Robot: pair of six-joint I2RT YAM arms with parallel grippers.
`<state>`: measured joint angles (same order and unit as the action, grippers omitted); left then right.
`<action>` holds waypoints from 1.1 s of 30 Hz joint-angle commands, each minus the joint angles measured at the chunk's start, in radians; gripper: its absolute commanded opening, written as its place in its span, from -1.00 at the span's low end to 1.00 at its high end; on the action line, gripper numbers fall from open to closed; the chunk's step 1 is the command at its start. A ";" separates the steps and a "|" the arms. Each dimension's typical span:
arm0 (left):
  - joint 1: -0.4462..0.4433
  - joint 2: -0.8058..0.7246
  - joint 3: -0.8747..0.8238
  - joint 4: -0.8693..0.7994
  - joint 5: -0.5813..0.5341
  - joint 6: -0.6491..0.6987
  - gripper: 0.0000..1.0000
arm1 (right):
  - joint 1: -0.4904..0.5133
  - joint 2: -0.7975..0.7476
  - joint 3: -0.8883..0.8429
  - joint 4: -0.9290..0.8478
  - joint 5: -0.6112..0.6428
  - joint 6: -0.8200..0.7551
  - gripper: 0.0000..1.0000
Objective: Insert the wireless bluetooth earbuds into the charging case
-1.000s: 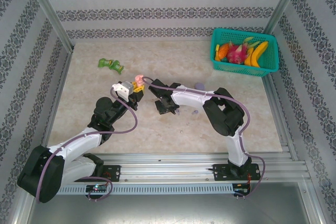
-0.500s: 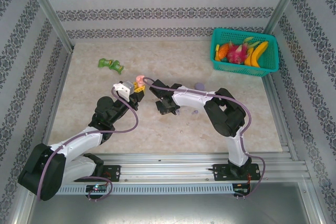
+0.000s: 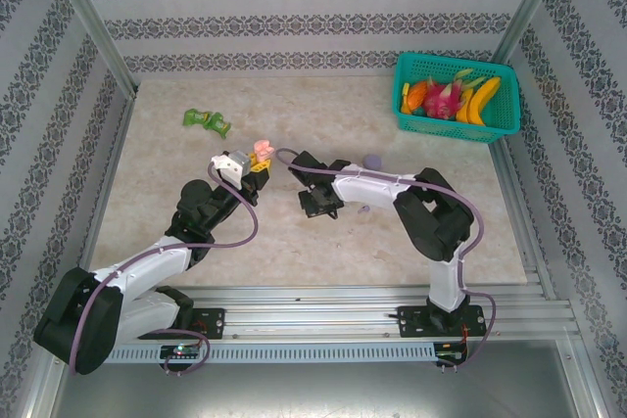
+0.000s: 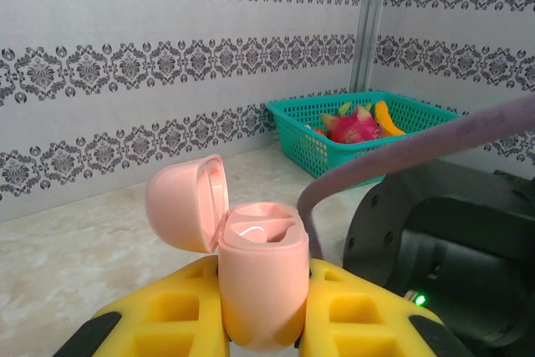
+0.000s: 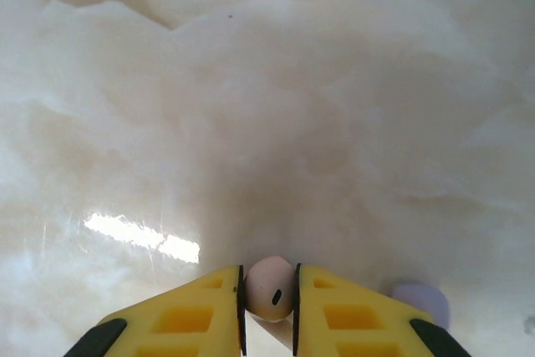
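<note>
Right gripper [image 5: 269, 311] is pinching a pink earbud [image 5: 269, 287]; I am planning transfer left into the held-open charging case [image 4: 259, 277].

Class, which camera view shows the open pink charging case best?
The left wrist view: the pink charging case sits large between the left gripper's yellow fingers, lid up, inside visible. The top external view shows the case as a small pink speck. The right wrist view faces the table and a pink earbud in the right gripper.
</note>
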<state>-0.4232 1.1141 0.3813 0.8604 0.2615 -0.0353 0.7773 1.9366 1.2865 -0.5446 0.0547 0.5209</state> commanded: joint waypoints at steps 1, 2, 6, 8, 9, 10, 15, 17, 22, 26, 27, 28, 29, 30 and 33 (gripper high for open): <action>0.010 -0.004 0.032 0.045 0.025 -0.016 -1.00 | -0.023 -0.089 -0.035 0.054 -0.023 0.045 -0.61; 0.010 -0.004 0.033 0.043 0.027 -0.015 -1.00 | -0.028 -0.107 -0.041 0.062 -0.027 0.049 -0.62; 0.011 -0.014 0.037 0.027 0.040 -0.003 -1.00 | -0.047 -0.204 -0.073 0.096 -0.038 0.069 -0.62; 0.011 -0.020 0.038 0.015 0.050 0.003 -1.00 | -0.060 -0.262 -0.087 0.114 -0.047 0.079 -0.62; 0.011 -0.023 0.040 0.013 0.056 0.004 -1.00 | -0.067 -0.293 -0.094 0.125 -0.053 0.084 -0.62; 0.011 -0.026 0.041 0.009 0.064 0.006 -1.00 | -0.075 -0.329 -0.101 0.134 -0.056 0.089 -0.62; 0.011 -0.024 0.055 0.002 0.119 0.003 -1.00 | -0.117 -0.477 -0.115 0.173 -0.104 0.106 -0.62; 0.010 -0.019 0.065 -0.001 0.152 -0.003 -1.00 | -0.132 -0.531 -0.116 0.189 -0.126 0.113 -0.62; 0.011 0.012 0.104 -0.004 0.248 -0.020 -1.00 | -0.172 -0.641 -0.130 0.298 -0.224 0.130 -0.61; 0.011 0.044 0.144 -0.005 0.319 -0.033 -1.00 | -0.182 -0.681 -0.114 0.376 -0.308 0.133 -0.60; 0.011 0.052 0.155 -0.006 0.338 -0.036 -1.00 | -0.182 -0.686 -0.108 0.399 -0.332 0.134 -0.60; 0.009 0.061 0.168 -0.007 0.361 -0.039 -1.00 | -0.183 -0.691 -0.104 0.424 -0.356 0.139 -0.60; 0.009 0.070 0.181 -0.010 0.379 -0.040 -1.00 | -0.182 -0.693 -0.102 0.448 -0.378 0.145 -0.60; 0.008 0.078 0.194 -0.013 0.400 -0.043 -1.00 | -0.183 -0.695 -0.101 0.477 -0.404 0.154 -0.60; 0.003 0.103 0.225 -0.014 0.443 -0.046 -1.00 | -0.181 -0.688 -0.106 0.553 -0.464 0.185 -0.60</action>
<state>-0.4232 1.2045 0.5587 0.8322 0.6132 -0.0616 0.5980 1.2579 1.1709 -0.1181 -0.3065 0.6685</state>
